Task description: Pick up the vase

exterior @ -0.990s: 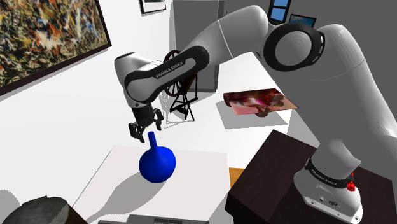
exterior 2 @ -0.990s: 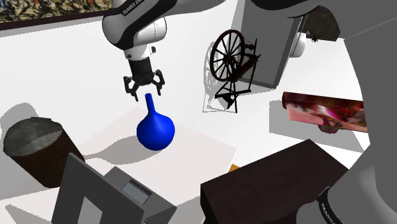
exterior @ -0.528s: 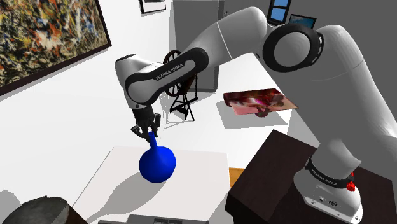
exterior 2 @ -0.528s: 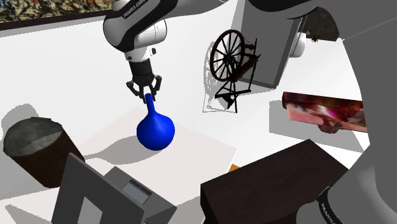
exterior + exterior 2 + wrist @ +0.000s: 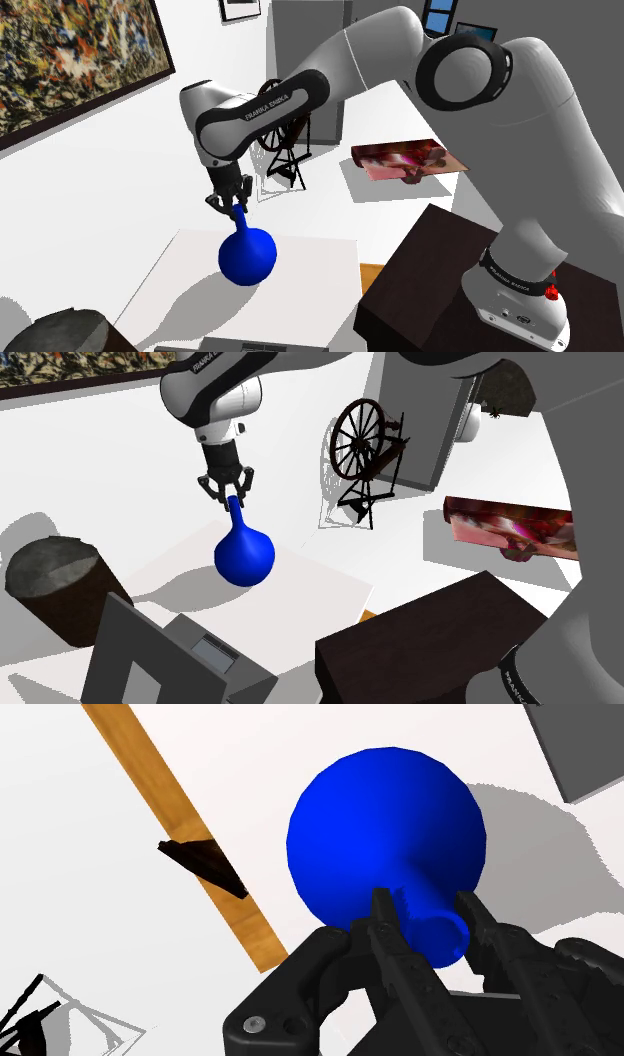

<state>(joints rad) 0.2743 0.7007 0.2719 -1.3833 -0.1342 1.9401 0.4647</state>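
Past the dark stand (image 5: pixel 425 275), a blue round-bellied vase (image 5: pixel 247 258) is upright near the far edge of the white tabletop (image 5: pixel 310 290). The jaws, coming from above, clasp its slim neck narrowly. Farther back, a black spinning wheel (image 5: pixel 287 150) stands beyond the tabletop.

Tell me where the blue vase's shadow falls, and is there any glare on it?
Shoulder view: the vase throws a soft grey shadow on the white table, toward that view's lower left. Second exterior view: the shadow runs toward that view's left. Wrist view: smooth shading, no sharp glare, grey shadow beside the vase, the claw shut on its neck.
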